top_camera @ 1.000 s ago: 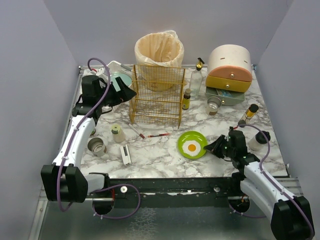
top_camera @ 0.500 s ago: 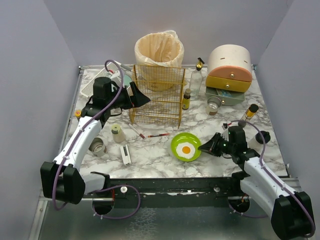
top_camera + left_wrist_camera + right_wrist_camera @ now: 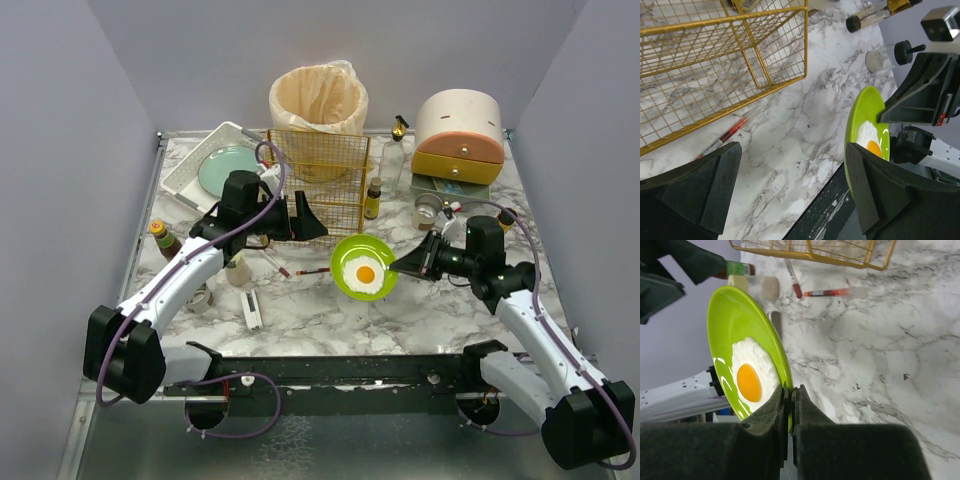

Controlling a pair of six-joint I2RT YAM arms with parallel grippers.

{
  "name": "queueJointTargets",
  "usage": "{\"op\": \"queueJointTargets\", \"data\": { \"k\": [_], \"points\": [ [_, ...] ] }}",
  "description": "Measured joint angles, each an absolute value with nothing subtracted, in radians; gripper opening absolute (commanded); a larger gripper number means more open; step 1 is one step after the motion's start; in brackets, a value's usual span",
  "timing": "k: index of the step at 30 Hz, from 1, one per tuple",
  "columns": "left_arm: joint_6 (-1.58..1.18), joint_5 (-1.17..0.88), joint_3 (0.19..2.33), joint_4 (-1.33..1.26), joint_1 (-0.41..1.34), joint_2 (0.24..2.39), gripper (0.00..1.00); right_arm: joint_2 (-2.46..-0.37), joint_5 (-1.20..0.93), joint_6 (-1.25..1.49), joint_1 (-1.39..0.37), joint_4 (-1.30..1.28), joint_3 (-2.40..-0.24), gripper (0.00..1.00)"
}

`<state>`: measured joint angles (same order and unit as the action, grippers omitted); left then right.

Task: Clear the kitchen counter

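Pinching the rim of the green plate (image 3: 365, 268), the right gripper (image 3: 788, 390) has both fingers pressed together on that edge. The plate tilts, its fried egg (image 3: 366, 272) just past the fingertips, and it seems lifted clear of the kitchen counter (image 3: 320, 315) spreading below. Across the plate, the left gripper (image 3: 792, 150) hangs with its fingers spread wide and nothing between them. A red-filled tube (image 3: 722, 140) lies on the counter below one finger, and the yellow wire rack (image 3: 315, 190) stands just beyond.
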<state>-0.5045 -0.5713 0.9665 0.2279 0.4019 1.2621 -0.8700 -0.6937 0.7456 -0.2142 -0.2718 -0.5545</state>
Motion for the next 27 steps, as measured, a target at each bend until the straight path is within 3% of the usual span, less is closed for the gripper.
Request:
{"op": "queueJointTargets", "data": {
  "k": [10,27],
  "points": [
    [-0.532,-0.572,0.953,0.183,0.457,1.291,0.89,-0.964,-0.755,0.735,-0.214,-0.295,-0.681,0.00],
    [-0.630,-0.568,0.953,0.099,0.463,1.307,0.86,-1.017,-0.764,0.662,-0.214,-0.369,-0.708,0.00]
  ]
}}
